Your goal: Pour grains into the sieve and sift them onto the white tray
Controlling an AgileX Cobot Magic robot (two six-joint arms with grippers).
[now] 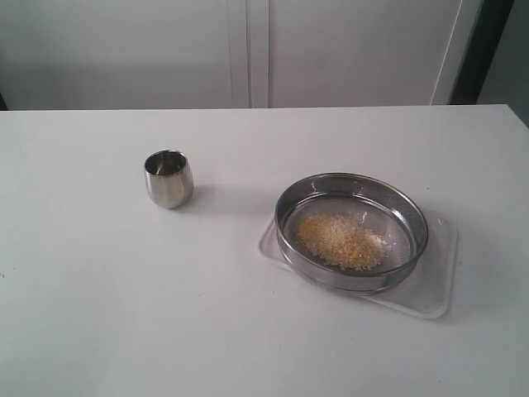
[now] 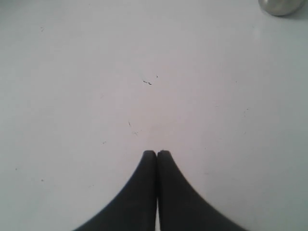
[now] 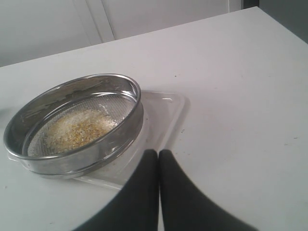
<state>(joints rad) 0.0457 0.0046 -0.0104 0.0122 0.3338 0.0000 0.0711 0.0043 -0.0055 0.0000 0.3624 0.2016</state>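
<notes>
Operator: Report gripper states.

Technician: On the left gripper (image 2: 157, 153): closed tip to tip, gripping nothing, poised over the table (image 2: 96, 96). On the right gripper (image 3: 159, 152): likewise closed and empty.

Operator: Locate the task items relative to each gripper.

Technician: Ahead of the right gripper, near but not touching: the sieve (image 3: 96, 149), seated on the white tray (image 3: 168, 108). Inside the sieve, on the mesh: the grains (image 3: 77, 129), heaped in one yellow-and-pale pile. Far ahead of the left gripper, at the very edge of its view: the steel cup (image 2: 281, 6), well apart from the sieve.

Operator: State progress.

Technician: Pour step judged complete: grains in the sieve, cup standing free and upright on the table. Cannot confirm the cup's contents from here. Sifting judged not done, or barely begun: pile compact on the mesh, no grains visible on the exposed tray margin. Under the mesh: hidden, cannot tell.

Operator: List the work left.

Technician: Open the right gripper, take the sieve by its rim, shake over the tray to pass the fine yellow granules through. Expect the larger pale grains to stay on the mesh. Keep the sieve within the tray outline to avoid spilling onto the table.
</notes>
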